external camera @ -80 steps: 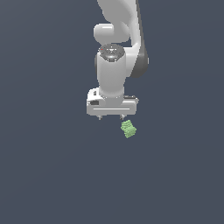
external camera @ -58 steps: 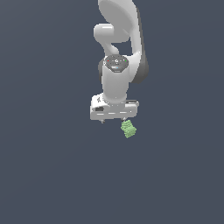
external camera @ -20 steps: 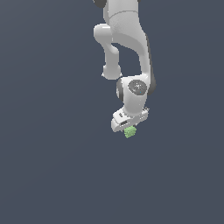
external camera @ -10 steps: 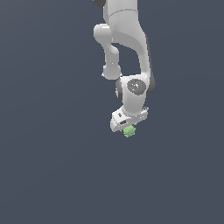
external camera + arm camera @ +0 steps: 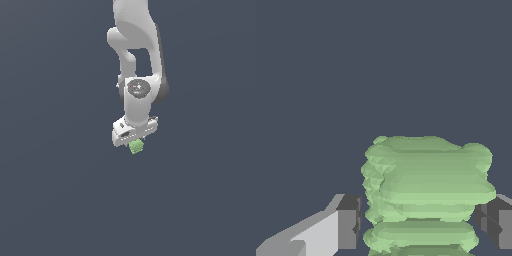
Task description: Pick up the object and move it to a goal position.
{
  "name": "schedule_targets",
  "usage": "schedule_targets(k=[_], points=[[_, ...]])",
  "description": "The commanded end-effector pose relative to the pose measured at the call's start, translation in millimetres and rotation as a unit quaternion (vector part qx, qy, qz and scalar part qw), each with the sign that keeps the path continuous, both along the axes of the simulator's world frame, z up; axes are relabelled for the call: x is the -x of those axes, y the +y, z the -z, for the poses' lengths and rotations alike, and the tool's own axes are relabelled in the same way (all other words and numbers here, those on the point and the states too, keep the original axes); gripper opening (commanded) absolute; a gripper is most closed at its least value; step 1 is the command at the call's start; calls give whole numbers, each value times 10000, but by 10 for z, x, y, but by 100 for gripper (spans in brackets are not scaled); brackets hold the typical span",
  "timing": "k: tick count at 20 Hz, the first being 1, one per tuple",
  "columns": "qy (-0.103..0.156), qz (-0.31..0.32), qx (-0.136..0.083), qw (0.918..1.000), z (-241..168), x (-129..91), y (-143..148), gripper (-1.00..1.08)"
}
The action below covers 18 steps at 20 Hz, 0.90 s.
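The object (image 5: 136, 147) is a small light-green ridged lump. It sits between the fingertips of my white gripper (image 5: 133, 141), just under the hand, in the middle of the exterior view. In the wrist view the object (image 5: 426, 190) fills the gap of the gripper (image 5: 422, 224). One dark finger pad (image 5: 349, 222) is against one of its sides and the other pad (image 5: 497, 223) against the opposite side. The gripper is shut on the object. No goal marker shows in either view.
A plain dark grey-blue surface (image 5: 55, 200) lies all around the arm in both views. The white arm (image 5: 136, 45) rises above the gripper toward the exterior view's top. Nothing else shows.
The arm came down and to the exterior view's right onto the object. In the last half second gripper and object have shifted together to the exterior view's left and slightly up.
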<state>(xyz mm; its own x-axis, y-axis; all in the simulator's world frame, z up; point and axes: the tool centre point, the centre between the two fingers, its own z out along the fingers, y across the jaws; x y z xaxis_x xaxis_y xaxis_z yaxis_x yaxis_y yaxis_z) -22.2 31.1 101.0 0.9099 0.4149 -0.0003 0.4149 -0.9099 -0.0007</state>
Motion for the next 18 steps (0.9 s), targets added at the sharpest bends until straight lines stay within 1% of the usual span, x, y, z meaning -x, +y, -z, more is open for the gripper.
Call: schedule_targets(k=[1, 6, 10, 14, 18], points=[[-5, 4, -2, 10000, -176, -15, -244, -100], [-4, 3, -5, 10000, -518, -52, -716, -100], [-4, 3, -5, 10000, -716, -82, -990, -100], [-4, 3, -2, 10000, -835, -106, -1157, -100], [-4, 3, -2, 10000, -874, -116, -1212, -100]])
